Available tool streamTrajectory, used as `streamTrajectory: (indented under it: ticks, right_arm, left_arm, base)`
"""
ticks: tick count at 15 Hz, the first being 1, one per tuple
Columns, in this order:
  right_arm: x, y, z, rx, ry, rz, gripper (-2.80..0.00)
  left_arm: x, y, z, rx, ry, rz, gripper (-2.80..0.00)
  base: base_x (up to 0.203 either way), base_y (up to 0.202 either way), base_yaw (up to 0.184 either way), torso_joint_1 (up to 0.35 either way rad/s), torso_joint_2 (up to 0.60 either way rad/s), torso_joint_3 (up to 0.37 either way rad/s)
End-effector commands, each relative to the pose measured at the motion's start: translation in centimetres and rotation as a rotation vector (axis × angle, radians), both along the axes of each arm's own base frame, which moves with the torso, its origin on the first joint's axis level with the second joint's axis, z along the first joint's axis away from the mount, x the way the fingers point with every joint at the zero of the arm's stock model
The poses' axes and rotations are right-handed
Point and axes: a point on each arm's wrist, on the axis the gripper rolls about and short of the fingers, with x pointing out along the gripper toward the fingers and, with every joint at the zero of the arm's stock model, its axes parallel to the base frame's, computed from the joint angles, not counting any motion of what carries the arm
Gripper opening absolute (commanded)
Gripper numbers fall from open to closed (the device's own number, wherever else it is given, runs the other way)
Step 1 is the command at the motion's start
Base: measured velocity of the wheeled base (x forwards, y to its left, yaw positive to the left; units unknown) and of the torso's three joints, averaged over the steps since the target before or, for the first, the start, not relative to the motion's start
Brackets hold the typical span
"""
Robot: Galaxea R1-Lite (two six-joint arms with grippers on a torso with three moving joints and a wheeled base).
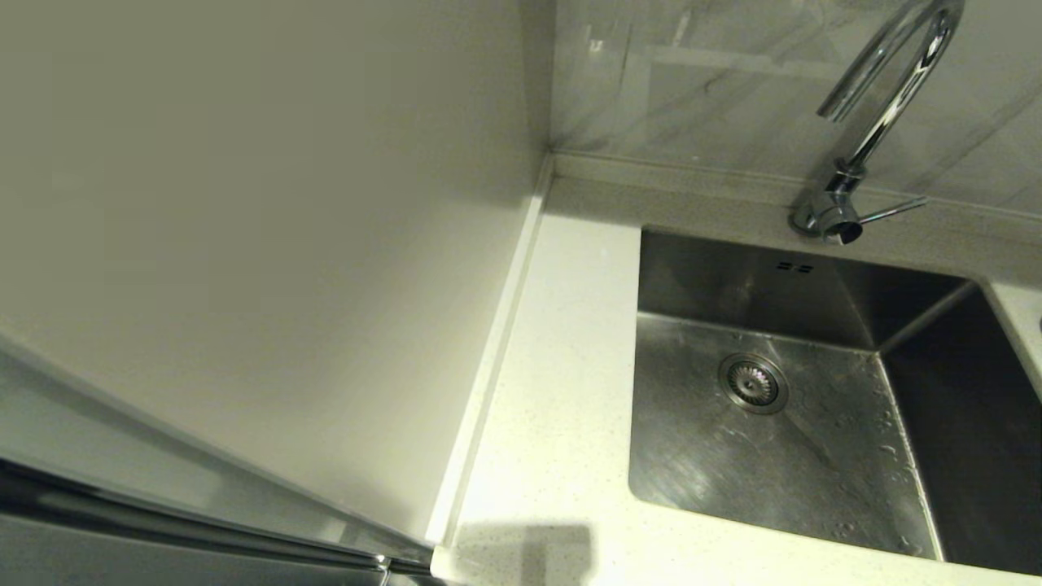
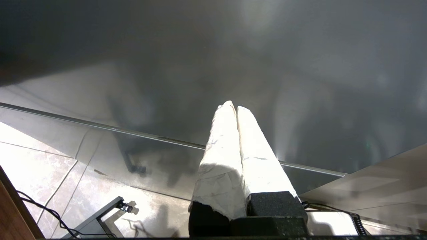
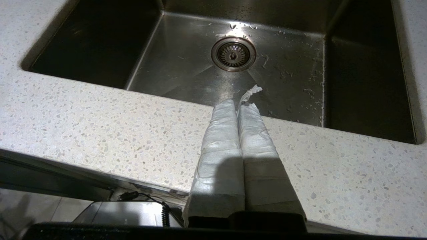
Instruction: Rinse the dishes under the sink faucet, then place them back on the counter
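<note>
The steel sink lies at the right of the head view, empty, with its round strainer drain and water drops on the floor. The chrome gooseneck faucet stands behind it. The cream speckled counter runs along the sink's left side. No dishes show in any view. Neither arm appears in the head view. My right gripper is shut and empty, held over the counter's front strip and pointing at the sink. My left gripper is shut and empty, in front of the grey face left of the counter.
A beige wall panel rises left of the counter. A thin side lever sticks out from the faucet base. The left wrist view shows a grey cabinet face, a metal trim strip and tiled floor.
</note>
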Motion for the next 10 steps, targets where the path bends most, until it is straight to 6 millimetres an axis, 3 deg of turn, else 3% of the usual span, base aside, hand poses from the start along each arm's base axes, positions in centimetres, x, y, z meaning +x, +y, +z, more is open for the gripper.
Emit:
streamTrajectory:
  ticks: [1, 10]
  right_arm:
    - [0.0, 0.0, 0.02, 0.0, 0.001, 0.0, -2.8]
    - [0.02, 0.0, -0.02, 0.0, 0.002, 0.0, -2.8]
  left_arm:
    - [-0.02, 0.0, 0.0, -0.001, -0.003, 0.0, -2.8]
    - [-0.02, 0.0, 0.0, -0.001, -0.004, 0.0, -2.8]
  base:
    - [0.0, 0.0, 0.0, 0.0, 0.0, 0.0]
    - [0.0, 0.0, 0.0, 0.0, 0.0, 0.0]
